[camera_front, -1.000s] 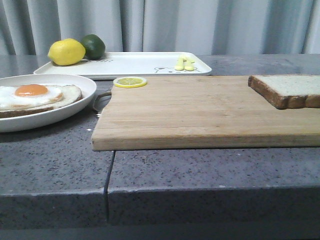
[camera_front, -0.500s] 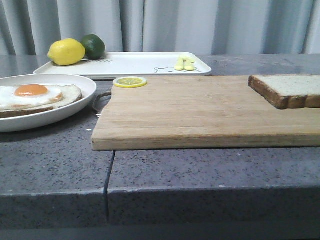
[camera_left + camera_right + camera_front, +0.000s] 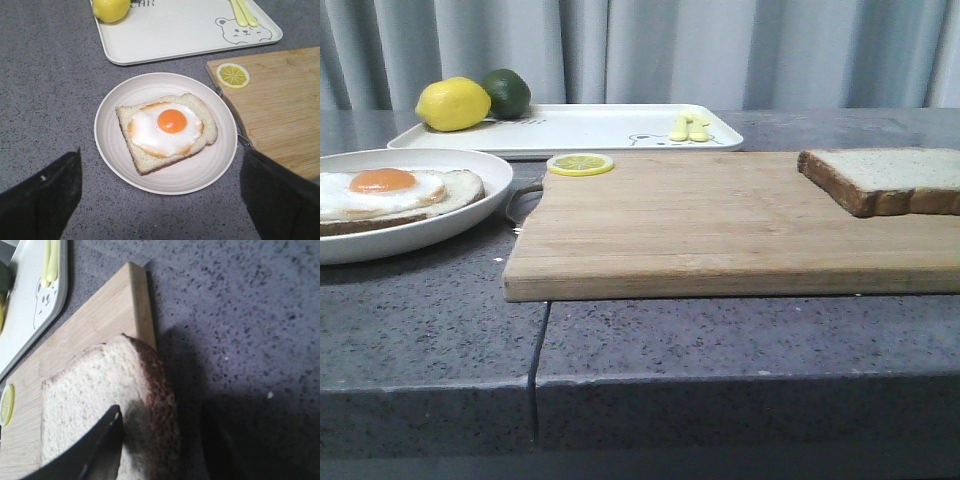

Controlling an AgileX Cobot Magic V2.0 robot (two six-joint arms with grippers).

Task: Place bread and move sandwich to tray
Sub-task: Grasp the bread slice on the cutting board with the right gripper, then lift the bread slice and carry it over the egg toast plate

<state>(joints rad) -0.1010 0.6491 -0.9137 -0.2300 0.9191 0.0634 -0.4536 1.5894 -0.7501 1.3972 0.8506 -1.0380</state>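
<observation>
as the right gripper (image 3: 150,440) is about to pinch the bread (image 3: 885,180), a slip is the worry.
1 finger lies on the crumb face, the other seems under the crust, so a thin grip could tear or drop it on the board (image 3: 720,225). left gripper (image 3: 160,195) hangs spread over the sandwich (image 3: 167,131) on its plate (image 3: 112,110); the tray (image 3: 590,128) sits far back.

bread (image 3: 885,172): pale crumb, dark brown crust; egg (image 3: 167,128): white, orange yolk; plate (image 3: 110,120): white; tray (image 3: 590,127): white, bear drawing; board (image 3: 710,225): light wood
</observation>
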